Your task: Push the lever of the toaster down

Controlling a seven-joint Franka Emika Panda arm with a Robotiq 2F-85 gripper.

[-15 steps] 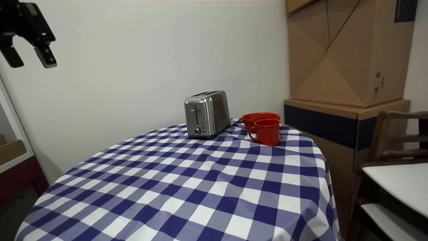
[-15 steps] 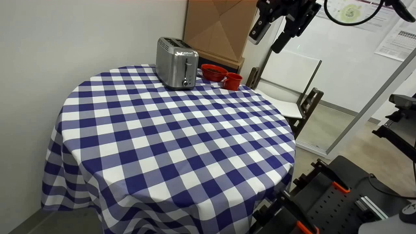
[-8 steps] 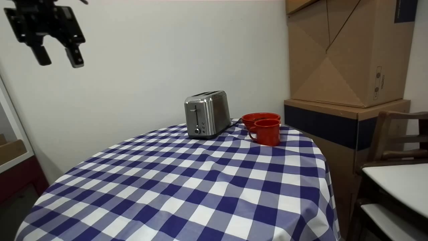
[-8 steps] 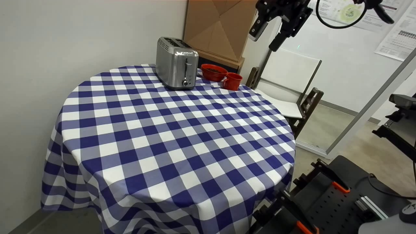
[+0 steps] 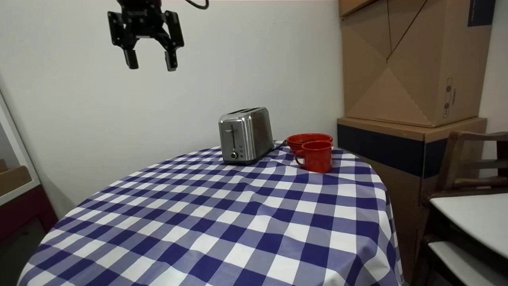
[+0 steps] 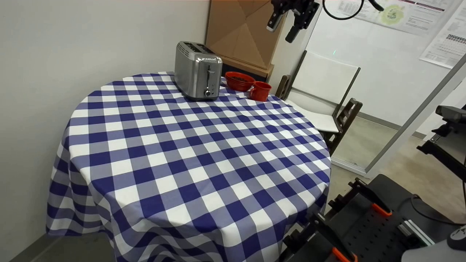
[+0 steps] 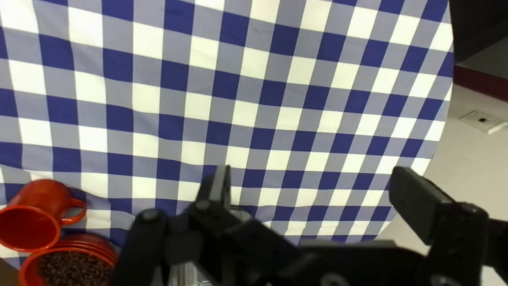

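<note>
The silver-grey toaster stands upright at the far side of the checked table, and also shows in an exterior view. Its lever sits near the top of the slot on the narrow front face; it also shows in an exterior view. My gripper is open and empty, high above the table and apart from the toaster; it also shows in an exterior view. In the wrist view, the open fingers hide most of the toaster; the lever cannot be made out there.
A red cup and red bowls, holding something dark, stand beside the toaster. A cord runs behind the toaster. A wall is close behind it. Cardboard boxes are stacked past the table. A chair stands beside it.
My open gripper has moved across above the table toward the toaster's end, away from the cameras. The toaster, cup and bowls have not moved.
</note>
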